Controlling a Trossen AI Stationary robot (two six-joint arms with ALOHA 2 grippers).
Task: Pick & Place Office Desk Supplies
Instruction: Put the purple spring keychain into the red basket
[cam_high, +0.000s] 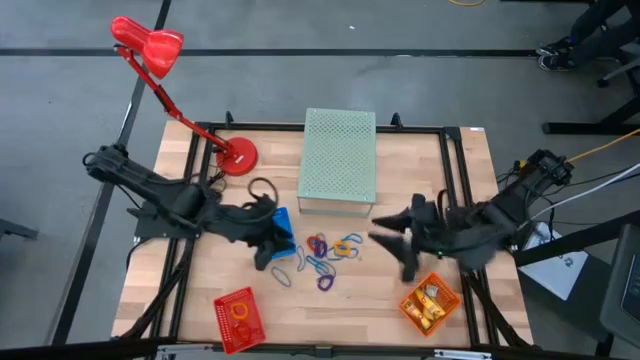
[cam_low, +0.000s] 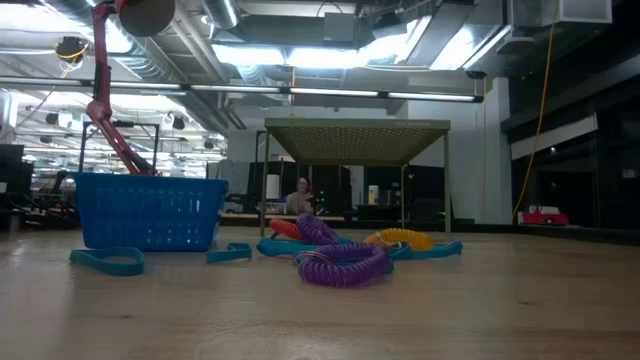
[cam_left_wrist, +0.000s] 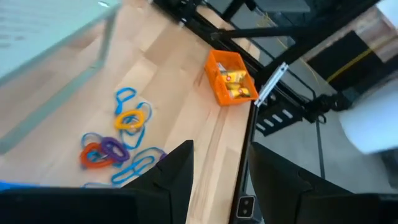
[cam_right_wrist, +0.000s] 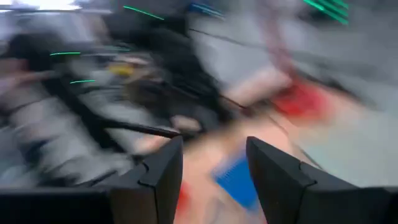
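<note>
Lying loose at the table's centre, thin coloured rubber-band loops (cam_high: 325, 258) await sorting. At nine o'clock the left gripper (cam_high: 268, 252) hovers open and empty; at three o'clock the right gripper (cam_high: 392, 248) likewise. Next, probably, one must descend onto a loop.

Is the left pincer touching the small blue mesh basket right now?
No. In the high view the left pincer overlaps the small blue mesh basket, but it is held well above it.

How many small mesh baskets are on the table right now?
3: the blue basket by the left gripper, the red basket at the near left edge, the orange basket near right, under the right arm.
</note>
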